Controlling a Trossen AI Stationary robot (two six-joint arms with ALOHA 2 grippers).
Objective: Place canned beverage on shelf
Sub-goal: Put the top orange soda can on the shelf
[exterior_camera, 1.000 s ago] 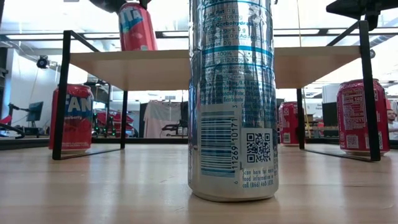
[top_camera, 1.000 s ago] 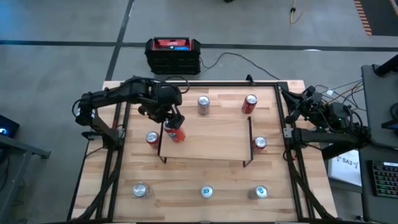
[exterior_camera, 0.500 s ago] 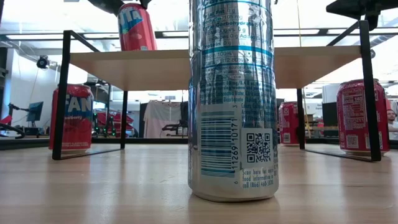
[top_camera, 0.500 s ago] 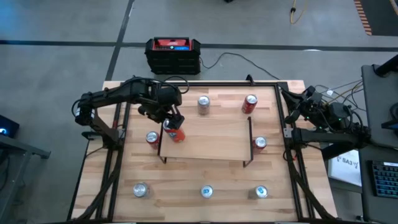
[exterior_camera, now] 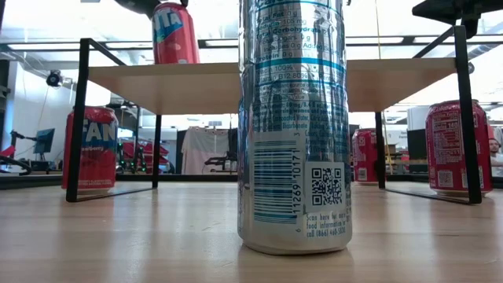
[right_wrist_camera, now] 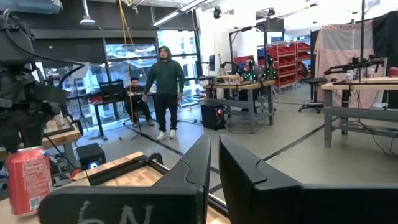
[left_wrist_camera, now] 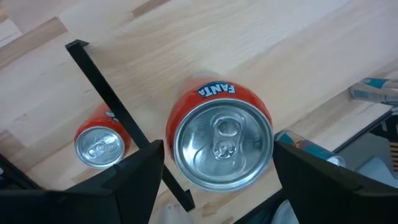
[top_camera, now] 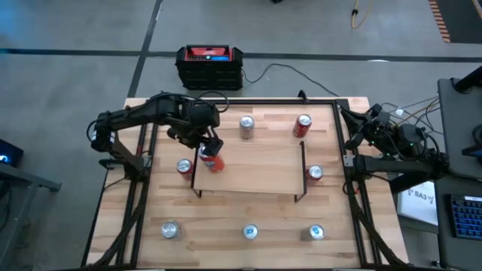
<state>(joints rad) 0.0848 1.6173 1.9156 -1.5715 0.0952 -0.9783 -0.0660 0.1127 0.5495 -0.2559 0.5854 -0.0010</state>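
A red Fanta can [top_camera: 214, 162] leans a little on the left end of the shelf [top_camera: 260, 172], a light-wood board on black legs; the low view shows the can [exterior_camera: 174, 33] with its base on the board. My left gripper [left_wrist_camera: 217, 149] hangs over it, pointing down and open. One finger stands on each side of the can's top [left_wrist_camera: 219, 144], and I cannot see either touch it. My right gripper [right_wrist_camera: 214, 165] is shut and held back at the table's right edge [top_camera: 360, 126], clear of everything.
A second red can [top_camera: 184, 166] stands on the table just left of the shelf's leg. More cans stand behind the shelf [top_camera: 246, 125], [top_camera: 303, 125], at its right end [top_camera: 315, 173] and along the near edge [top_camera: 250, 232]. People are in the room beyond.
The red can leaned a little under my left gripper; it still leans on the shelf board. My left arm has stayed where it was.
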